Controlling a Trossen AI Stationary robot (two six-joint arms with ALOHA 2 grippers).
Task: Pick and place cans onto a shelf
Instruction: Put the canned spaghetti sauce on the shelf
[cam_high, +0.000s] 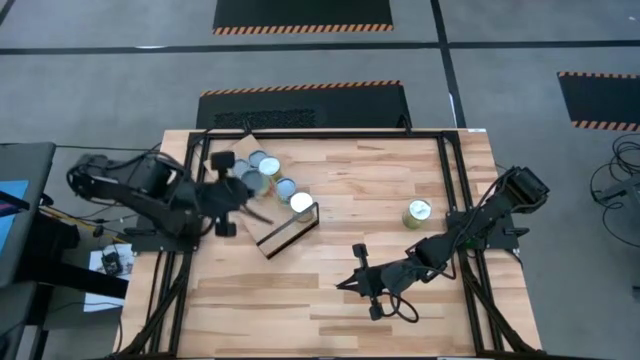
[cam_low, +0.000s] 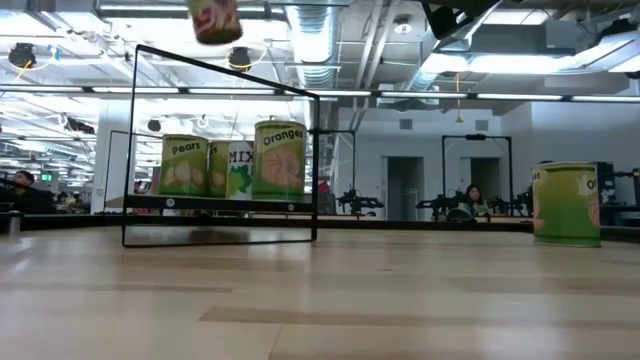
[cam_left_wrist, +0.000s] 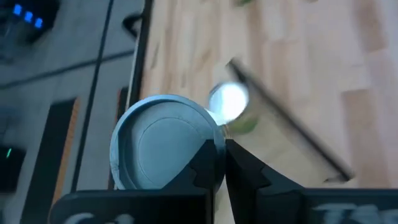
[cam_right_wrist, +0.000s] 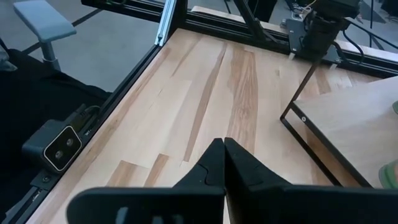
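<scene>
Slatted wood worktop (cam_high: 330, 300) inside a black frame, grey floor with hazard-striped mats around it; low view looks into a lab with people seated far back.

Open room: the near half and the centre of the worktop are bare, also the strip along the far edge right of the cans.

Shelf (cam_high: 287, 232) sits at the left part of the worktop, angled, its black-edged open frame toward the centre. Low view shows the wire frame (cam_low: 220, 150) with labelled cans inside: "Pears" (cam_low: 183, 165), a "MIX" one, "Oranges" (cam_low: 280, 158).

Cluster of cans (cam_high: 268, 172) near the far-left corner, silver tops touching or just beside one another, running diagonally to the shelf. One bright-topped can (cam_high: 301, 203) is at the shelf's frame end.

Single green-yellow can (cam_high: 418, 213) stands alone toward the right edge, upright, well apart from the rest, just beside the right arm's forearm.

Left gripper (cam_high: 226, 195) is over the left edge area beside the cluster, fingers closed. Left wrist view: finger tips (cam_left_wrist: 214, 163) together, a round grey-blue can top (cam_left_wrist: 163, 148) right beside them, its rim pinched between them. A can (cam_low: 214, 20) shows high up in the low view, blurred.

Right gripper (cam_high: 367, 283) hangs over bare worktop near the middle of the near half, fingers closed and empty (cam_right_wrist: 222, 163). Shelf corner shows ahead of it.
</scene>
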